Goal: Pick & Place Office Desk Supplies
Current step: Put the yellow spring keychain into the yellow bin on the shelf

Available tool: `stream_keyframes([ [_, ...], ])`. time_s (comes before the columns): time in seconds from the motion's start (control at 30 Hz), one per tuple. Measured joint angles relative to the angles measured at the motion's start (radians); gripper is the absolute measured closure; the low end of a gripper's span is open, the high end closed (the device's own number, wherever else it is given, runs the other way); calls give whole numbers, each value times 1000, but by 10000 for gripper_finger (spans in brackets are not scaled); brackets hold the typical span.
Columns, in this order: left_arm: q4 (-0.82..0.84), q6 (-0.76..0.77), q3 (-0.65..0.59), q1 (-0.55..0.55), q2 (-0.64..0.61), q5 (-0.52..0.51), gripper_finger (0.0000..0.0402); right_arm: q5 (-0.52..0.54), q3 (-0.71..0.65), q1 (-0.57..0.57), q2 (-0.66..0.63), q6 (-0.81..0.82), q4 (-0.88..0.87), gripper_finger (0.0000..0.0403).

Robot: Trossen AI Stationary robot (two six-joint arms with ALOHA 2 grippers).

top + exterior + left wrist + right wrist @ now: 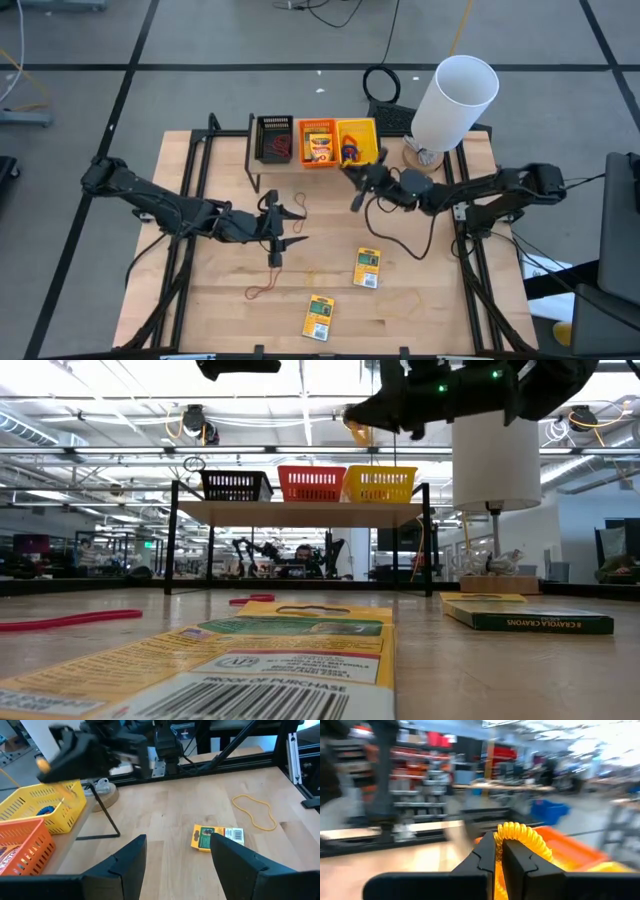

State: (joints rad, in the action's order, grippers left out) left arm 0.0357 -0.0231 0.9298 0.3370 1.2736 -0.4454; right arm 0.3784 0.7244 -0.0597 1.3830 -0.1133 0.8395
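Gripping a coiled yellow-orange band (522, 836) between closed fingers, right hand (352, 172) raised beside the yellow bin (357, 128), left hand (283, 228) part open over the bench (420, 290), two yellow packs (367, 267) near the front edge.
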Motion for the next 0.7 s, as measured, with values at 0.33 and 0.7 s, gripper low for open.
stream_keyframes([
  [0.33, 1, -181, -1, -31, -11, -52, 192, 172, 0, -63, -36, -182, 53, 398],
  [0.7, -67, -425, 0, -97, -37, -463, 192, 99, 0, -240, -34, -77, -59, 394],
])
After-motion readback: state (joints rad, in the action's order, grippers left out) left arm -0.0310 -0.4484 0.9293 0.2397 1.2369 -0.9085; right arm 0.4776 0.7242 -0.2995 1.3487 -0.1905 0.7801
